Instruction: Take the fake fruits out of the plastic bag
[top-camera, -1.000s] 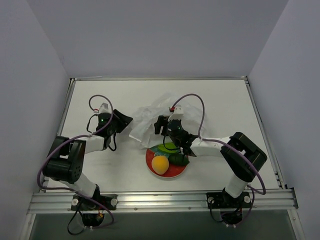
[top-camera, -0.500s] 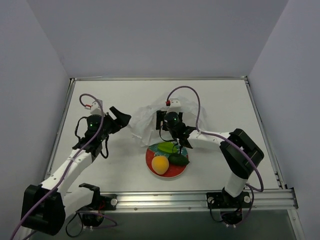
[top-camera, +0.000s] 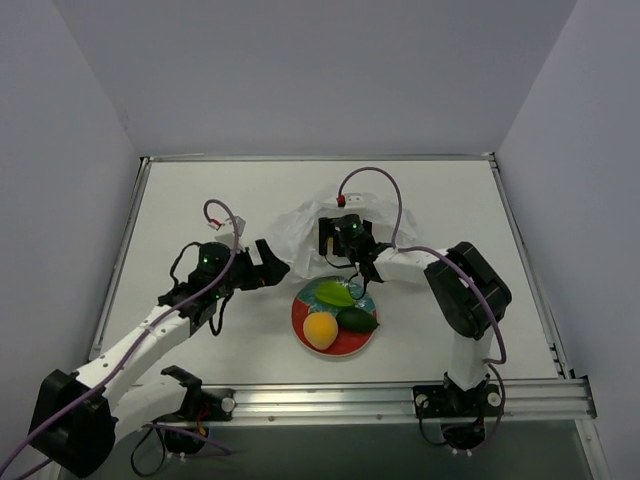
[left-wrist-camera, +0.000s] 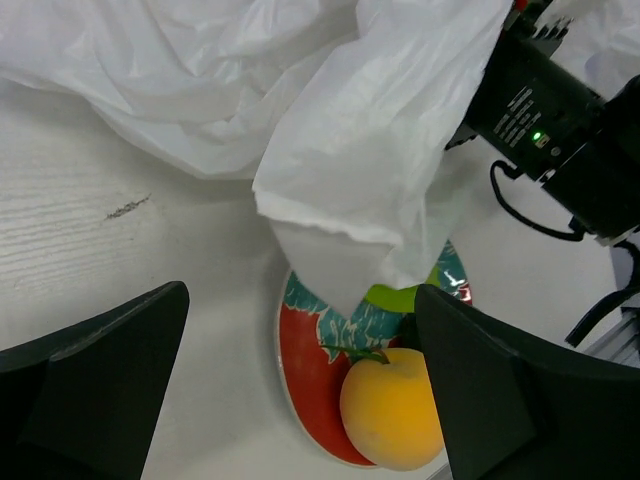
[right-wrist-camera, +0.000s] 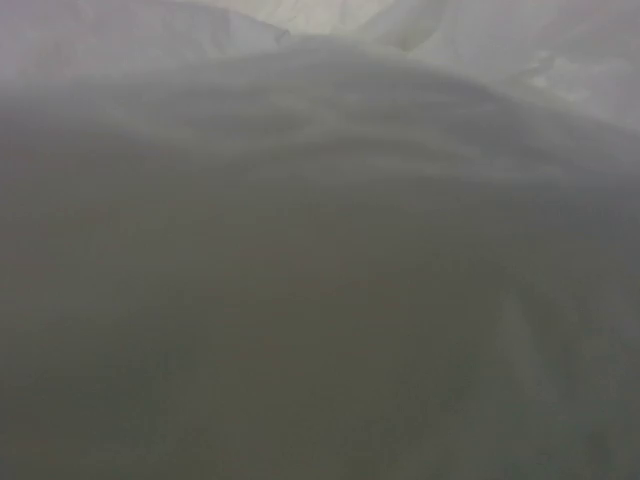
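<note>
Fruits are seen lying on the red-and-teal plate near the front of the table. An orange fruit is set at the near side, a dark green fruit just beside it, and a light green fruit at the plate's far edge. The crumpled white bag is spread on the table just behind the plate, and in the left wrist view one fold is hung over the plate's far edge. The left gripper is held wide apart beside the bag, with nothing between its fingers. The right gripper is pressed into the bag. Its camera is filled with blurred film, so whether it is spread or closed cannot be told.
</note>
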